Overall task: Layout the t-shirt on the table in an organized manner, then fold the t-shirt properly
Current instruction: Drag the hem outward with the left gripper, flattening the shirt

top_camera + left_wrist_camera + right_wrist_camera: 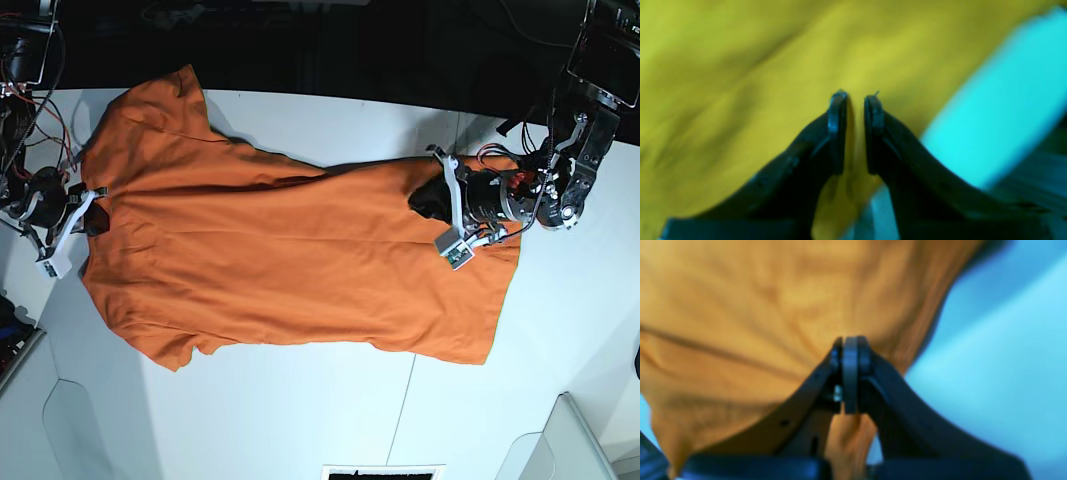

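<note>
Now I am pinching the t-shirt (270, 260) with just the right pincer (850, 343), at the collar end, left pincer (856, 100) slightly open over the hem, its long axis stretching across the bench (300, 420) between them.

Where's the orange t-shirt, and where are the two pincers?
t-shirt (270, 260), base view, middle of the spread body fabric.
left pincer (855, 103), left wrist view, the narrow gap between its fingertips, over the fabric.
right pincer (850, 346), right wrist view, the closed tips pinching the fabric edge.
</note>
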